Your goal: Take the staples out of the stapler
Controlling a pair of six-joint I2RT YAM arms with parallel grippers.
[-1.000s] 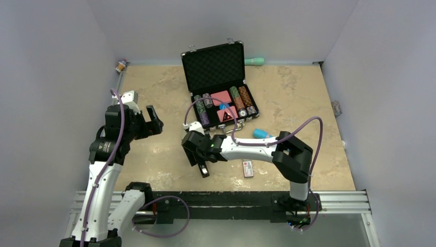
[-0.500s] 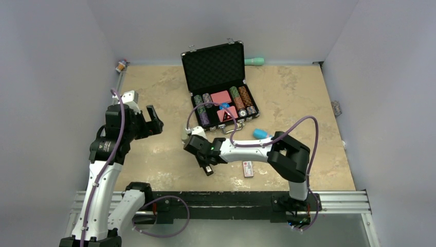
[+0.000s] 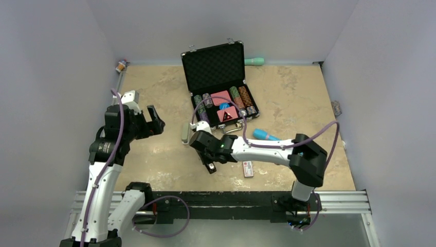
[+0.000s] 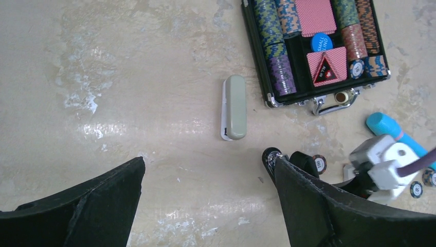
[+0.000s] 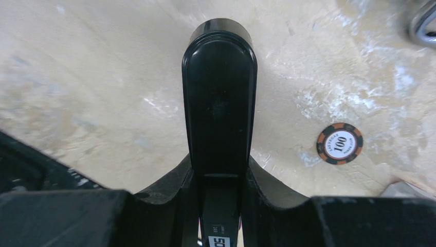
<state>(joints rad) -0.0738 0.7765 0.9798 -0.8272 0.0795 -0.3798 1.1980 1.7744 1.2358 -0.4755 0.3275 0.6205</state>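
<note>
The black stapler (image 5: 218,103) lies lengthwise between my right gripper's fingers, and its rounded end points away from the wrist camera. My right gripper (image 5: 220,177) is shut on it near its middle. In the top view the right gripper (image 3: 208,153) holds the stapler (image 3: 210,165) low over the tabletop, left of centre. The stapler's silvery tip also shows in the left wrist view (image 4: 269,156). My left gripper (image 3: 154,121) is open and empty, held above the table's left side, apart from the stapler. Its jaws stand wide apart in its wrist view (image 4: 208,200).
An open black poker-chip case (image 3: 213,67) stands at the back centre. A grey-beige oblong (image 3: 184,133) lies just left of the right gripper. A small red-and-white box (image 3: 248,169) and a blue cylinder (image 3: 263,135) lie to the right. A loose chip (image 5: 339,143) lies beside the stapler.
My right arm's elbow has swung right and the gripper with the stapler has shifted slightly right, uncovering the grey-beige oblong. The left arm has not moved.
</note>
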